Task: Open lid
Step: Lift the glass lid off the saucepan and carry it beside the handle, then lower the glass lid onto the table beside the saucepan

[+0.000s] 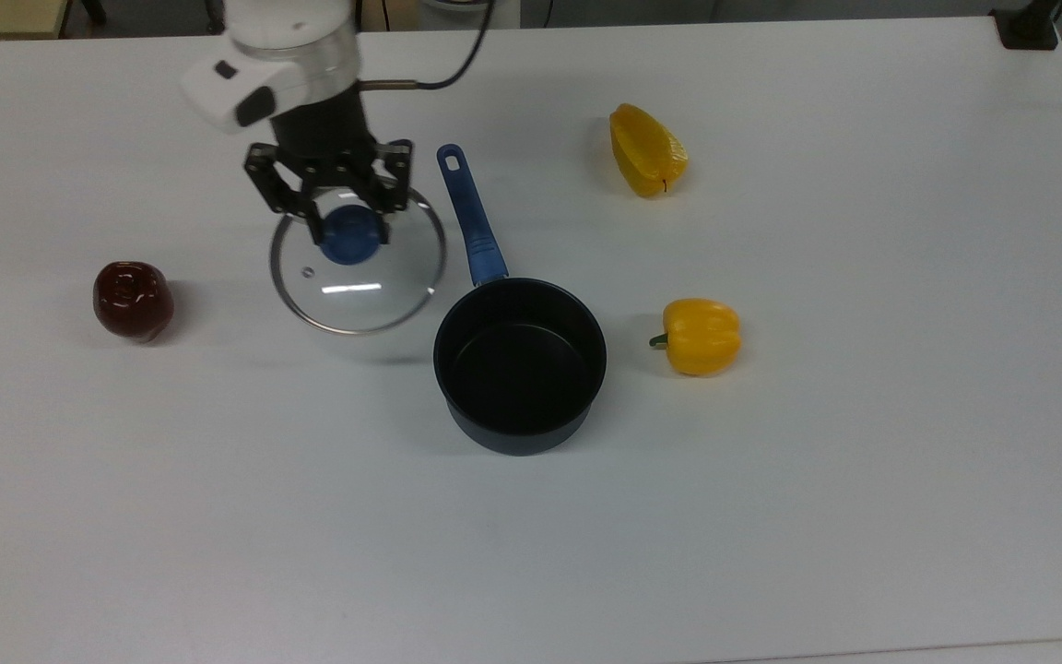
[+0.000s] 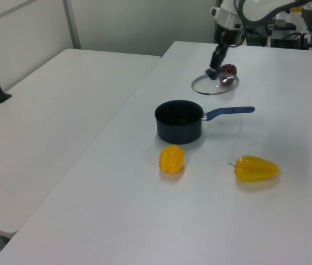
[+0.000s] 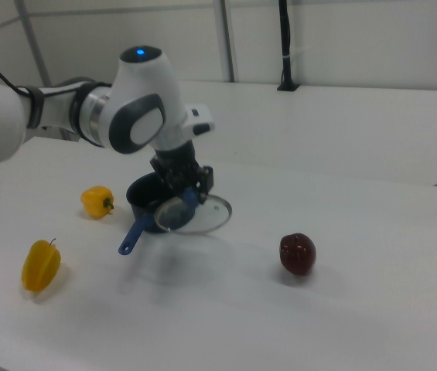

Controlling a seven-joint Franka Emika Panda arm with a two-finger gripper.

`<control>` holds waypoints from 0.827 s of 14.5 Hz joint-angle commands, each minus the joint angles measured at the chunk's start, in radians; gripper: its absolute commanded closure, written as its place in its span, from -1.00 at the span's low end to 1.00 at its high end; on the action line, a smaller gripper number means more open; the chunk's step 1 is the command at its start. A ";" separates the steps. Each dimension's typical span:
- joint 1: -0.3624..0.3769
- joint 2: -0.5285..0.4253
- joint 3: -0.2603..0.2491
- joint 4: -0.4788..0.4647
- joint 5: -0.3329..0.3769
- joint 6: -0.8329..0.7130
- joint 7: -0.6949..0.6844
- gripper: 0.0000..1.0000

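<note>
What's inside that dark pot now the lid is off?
Nothing visible: the saucepan shows a bare dark bottom. The gripper holds the lid away to the top view's left.

lid (image 1: 358,277): clear glass, glossy, catching light streaks; thin bright metal rim; blue knob, smooth plastic look
saucepan (image 1: 519,365): dark, matt inside; blue handle, smooth, slightly shiny
gripper (image 1: 348,232): black fingers, matt plastic or metal look; white glossy shell above
table (image 1: 863,480): white, smooth, matt
yellow peppers (image 1: 699,336): waxy, glossy skin
dark red apple (image 1: 132,300): glossy, with highlights
</note>
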State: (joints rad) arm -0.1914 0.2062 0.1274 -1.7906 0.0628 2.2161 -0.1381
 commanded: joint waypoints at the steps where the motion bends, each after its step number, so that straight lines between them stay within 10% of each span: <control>1: -0.077 -0.071 0.006 -0.176 -0.012 0.118 -0.011 0.16; 11: -0.011 0.050 0.006 -0.240 -0.035 0.350 -0.071 0.00; 12: -0.011 0.050 0.006 -0.240 -0.035 0.343 -0.068 -0.35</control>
State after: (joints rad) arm -0.2055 0.2651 0.1358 -2.0207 0.0386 2.5441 -0.1935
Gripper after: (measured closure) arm 0.392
